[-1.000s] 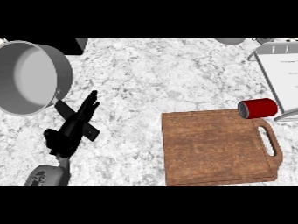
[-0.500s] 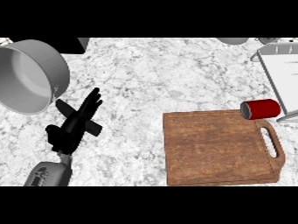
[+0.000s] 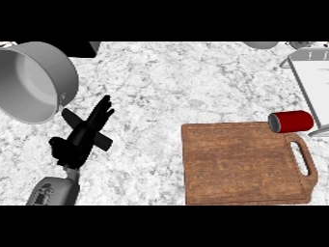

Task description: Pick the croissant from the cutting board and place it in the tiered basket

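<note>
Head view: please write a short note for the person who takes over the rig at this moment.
Left hand: open, fingers straight, over the counter, left of the cutting board, holding nothing.
Right hand: not in view.
No croissant shows on the board; I cannot tell where it is.
Tiered basket: at the right edge, with a red can lying against it.
Done: cannot be confirmed.
Left: find the croissant.

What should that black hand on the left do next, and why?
Probably nothing much: I would first turn the view right, towards the grey tiered basket. The brown wooden cutting board looks bare, only a red can lies by its far corner, and no croissant shows. The open left hand has only the saucepan's handle nearby to grasp.
</note>
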{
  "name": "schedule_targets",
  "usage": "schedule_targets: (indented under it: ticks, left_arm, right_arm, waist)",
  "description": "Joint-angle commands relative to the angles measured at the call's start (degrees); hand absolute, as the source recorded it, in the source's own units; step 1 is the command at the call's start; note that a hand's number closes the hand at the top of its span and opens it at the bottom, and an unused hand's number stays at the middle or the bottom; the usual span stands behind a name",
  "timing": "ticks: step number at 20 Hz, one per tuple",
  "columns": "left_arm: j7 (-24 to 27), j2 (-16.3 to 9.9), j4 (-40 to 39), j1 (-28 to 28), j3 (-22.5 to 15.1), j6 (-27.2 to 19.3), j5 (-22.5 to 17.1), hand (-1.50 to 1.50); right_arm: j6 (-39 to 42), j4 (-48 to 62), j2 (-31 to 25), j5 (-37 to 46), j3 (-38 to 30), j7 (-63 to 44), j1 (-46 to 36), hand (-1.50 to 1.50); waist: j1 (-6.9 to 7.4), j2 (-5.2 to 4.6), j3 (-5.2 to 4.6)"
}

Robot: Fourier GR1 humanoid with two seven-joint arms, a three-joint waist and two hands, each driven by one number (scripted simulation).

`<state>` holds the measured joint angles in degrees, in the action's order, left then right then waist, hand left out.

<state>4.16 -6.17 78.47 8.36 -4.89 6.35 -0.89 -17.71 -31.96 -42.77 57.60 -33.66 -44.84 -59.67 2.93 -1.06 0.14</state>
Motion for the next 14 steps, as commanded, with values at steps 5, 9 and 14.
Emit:
schedule_targets:
  ticks: [5, 9, 14]
  left_arm:
    - [-0.4, 1.2, -1.9, 1.6, 0.1, -0.4, 0.2, 0.00]
    - [-0.5, 0.2, 1.1, -1.4, -0.8, 0.7, 0.4, 0.00]
    - [-0.4, 0.8, 0.2, 0.3, -0.2, -0.1, 0.5, 0.00]
  right_arm:
    - [-8.0, 9.8, 0.3, -4.7, -4.6, 5.0, -6.3, 1.50]
    - [-10.4, 11.5, 1.6, -11.0, -11.2, 1.2, -6.6, 1.50]
    - [-14.6, 12.5, 2.4, -15.3, -14.6, 3.9, -8.8, -1.50]
  waist:
    - [0.32, -0.24, 0.00]
    - [0.41, 0.12, 0.07]
    - [0.28, -0.06, 0.03]
